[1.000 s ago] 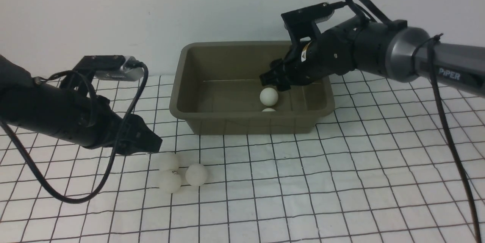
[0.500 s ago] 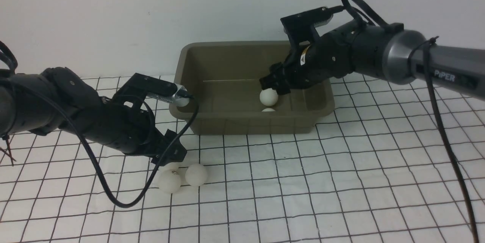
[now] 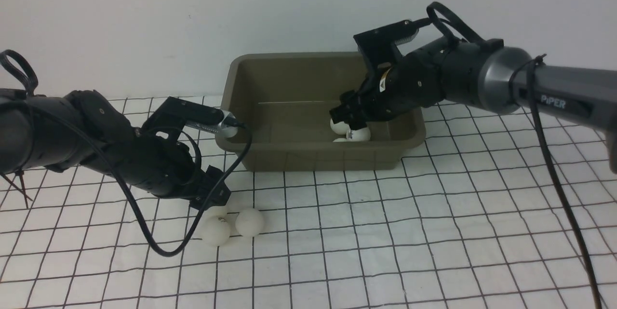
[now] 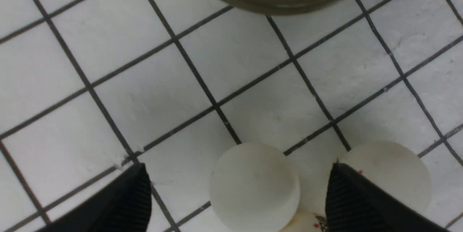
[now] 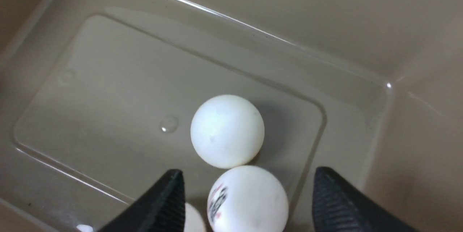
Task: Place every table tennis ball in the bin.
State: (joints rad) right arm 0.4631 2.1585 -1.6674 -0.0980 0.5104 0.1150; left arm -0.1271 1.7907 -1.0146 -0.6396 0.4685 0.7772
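Your left tool [image 3: 214, 199] is spread wide and sits low over the table [image 3: 385, 232]. One white ball [image 4: 255, 185] lies between its fingers, touched by neither. Two more balls [image 3: 249, 222] lie just beside it, near the front left corner of the bin [image 3: 270, 152]. Your right tool [image 3: 348, 117] hangs inside the bin, also wide apart and gripping nothing. Three balls rest on the bin floor below it, with the logo ball [image 5: 247, 199] between the fingers, clear of both.

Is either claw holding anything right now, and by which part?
Nothing is held: the left claw and the right claw both gape open over loose balls.
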